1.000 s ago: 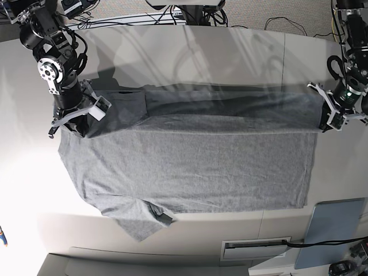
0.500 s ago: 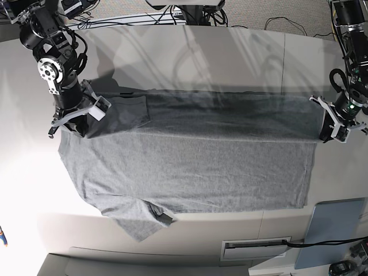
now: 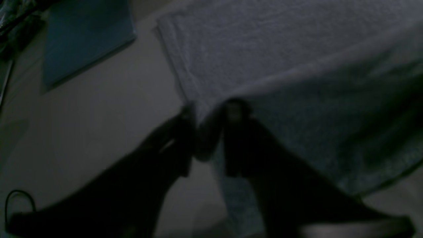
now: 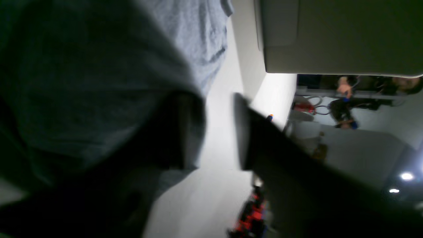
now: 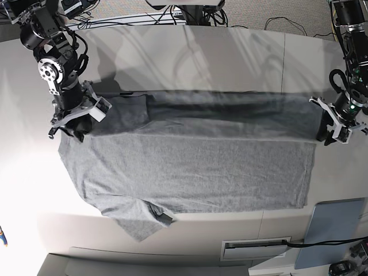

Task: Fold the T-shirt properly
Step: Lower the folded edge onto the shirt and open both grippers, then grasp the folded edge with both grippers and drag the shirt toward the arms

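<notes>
1. Left gripper point(image 3: 206, 132): in the left wrist view its two dark fingers stand a narrow gap apart, with the edge of the T-shirt point(image 5: 190, 155) between the tips. The view is dim and blurred, so I cannot tell whether the cloth is still pinched or lies loose.
2. In the base view this gripper point(image 5: 336, 123) sits at the shirt's right end, at the corner of the folded layer, well above the table point(image 5: 184, 52).
3. Right gripper point(image 4: 218, 132): jaws clearly parted in the right wrist view, with bright table showing between them. Grey fabric drapes over the left finger and none spans the gap.
4. In the base view the right gripper point(image 5: 77, 118) rests at the shirt's left end, by the upper sleeve.
5. The T-shirt lies spread lengthwise across the middle of the table, plain heather-grey side up. Its far long edge is folded over the body as a darker band running from one gripper to the other.
6. The lower sleeve point(image 5: 138, 221) sticks out at the near left, flat on the table.
7. A blue-grey board point(image 5: 333, 224) lies at the near right, apart from the shirt.
</notes>
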Controlling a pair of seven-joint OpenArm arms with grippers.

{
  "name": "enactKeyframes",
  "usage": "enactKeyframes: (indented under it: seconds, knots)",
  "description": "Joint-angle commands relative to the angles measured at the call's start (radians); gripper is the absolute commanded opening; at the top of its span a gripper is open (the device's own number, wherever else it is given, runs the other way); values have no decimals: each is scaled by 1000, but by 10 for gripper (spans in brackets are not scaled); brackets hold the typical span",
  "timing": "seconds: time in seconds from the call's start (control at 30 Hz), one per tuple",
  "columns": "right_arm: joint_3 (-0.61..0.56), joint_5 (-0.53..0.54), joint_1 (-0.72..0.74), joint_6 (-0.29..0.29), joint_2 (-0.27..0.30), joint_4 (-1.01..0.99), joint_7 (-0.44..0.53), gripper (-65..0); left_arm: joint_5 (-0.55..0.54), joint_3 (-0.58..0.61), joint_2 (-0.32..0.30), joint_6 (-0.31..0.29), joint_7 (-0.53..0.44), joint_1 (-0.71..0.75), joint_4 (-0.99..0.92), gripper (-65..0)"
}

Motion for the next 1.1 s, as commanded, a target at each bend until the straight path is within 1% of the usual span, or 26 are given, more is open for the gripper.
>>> enactKeyframes:
  seconds: [0.0,0.1,0.2,0.3,0.33,0.37,0.4,0.43,0.5,0.57,0.6,0.63,0.67,0.77,0.87,0.93,1.07]
  knots:
    - [7,-7,11,-40,14,13,15,-369,-18,-8,-22,8,-23,-11,15,-438]
    - [7,-7,11,-107,14,13,11,-368,-18,-8,-22,8,-23,-12,15,-391]
    - [7,-6,11,-155,14,13,0,-369,-18,-8,-22,8,-23,-11,15,-388]
    - [7,2,11,-220,14,13,-32,-371,-24,-8,-22,8,-8,-11,15,-388]
    - [8,23,11,-235,14,13,-42,-387,-43,-8,-22,8,9,-11,15,-389]
    - [10,57,11,-241,14,13,-44,-430,-76,-8,-22,8,35,-11,15,-401]
    - [11,97,11,-241,13,10,-44,-488,-113,-8,-22,8,67,-11,15,-436]
    - [11,117,11,-241,6,-1,-42,-547,-153,-8,-22,8,98,-10,15,-494]
    - [11,119,11,-243,-23,-43,-41,-649,-229,-8,-21,10,152,-2,15,-643]
    - [11,126,12,-256,-57,-110,-30,-650,-276,-8,-13,14,189,11,15,-650]
    - [11,142,14,-259,-72,-146,-23,-650,-277,-8,-4,24,198,17,15,-650]
    - [13,162,17,-259,-84,-180,-17,-650,-277,-8,10,32,206,19,14,-650]
    - [15,180,20,-259,-97,-209,-13,-650,-282,-8,26,53,217,22,12,-650]
    - [29,227,32,-258,-129,-266,-14,-650,-330,-8,73,103,219,20,-17,-650]
    - [76,282,36,-255,-169,-300,-14,-650,-337,-8,111,99,217,0,-76,-650]
    - [122,341,36,-226,-195,-321,-8,-650,-336,-8,126,98,216,-18,-117,-650]
    - [216,458,39,-111,-236,-362,-4,-650,-336,-8,145,98,228,-39,-178,-650]
